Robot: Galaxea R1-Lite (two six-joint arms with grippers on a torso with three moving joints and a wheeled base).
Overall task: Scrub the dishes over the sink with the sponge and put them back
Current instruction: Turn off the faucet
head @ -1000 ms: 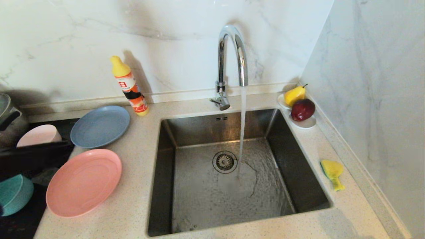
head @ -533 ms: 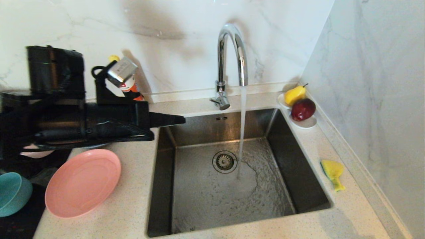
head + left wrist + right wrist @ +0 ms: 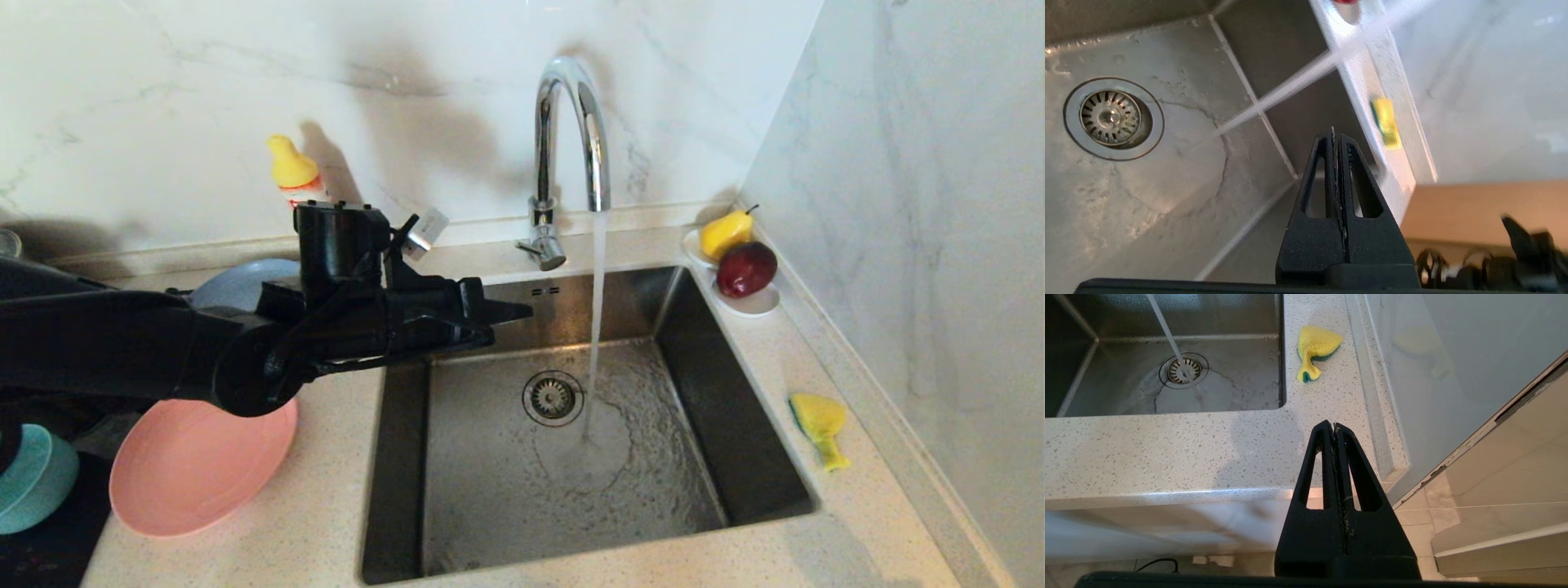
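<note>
The sink holds no dishes, and water runs from the tap onto its floor. My left gripper is shut and empty, reaching level over the sink's back left corner; its closed tips point across the basin toward the sponge. The yellow sponge lies on the counter right of the sink. Of the dishes, the salmon-pink plate, the teal bowl and part of the blue-grey plate show left of the sink; the arm hides the rest. My right gripper hangs shut before the counter's front edge.
A chrome faucet stands behind the sink with its stream falling near the drain. A yellow-capped bottle stands at the back wall. A white dish with a pear and an apple fills the back right corner.
My left arm has swung in from the left, rising then sinking and stretching right over the sink's back left corner. It now covers the pale pink bowl and most of the blue-grey plate.
</note>
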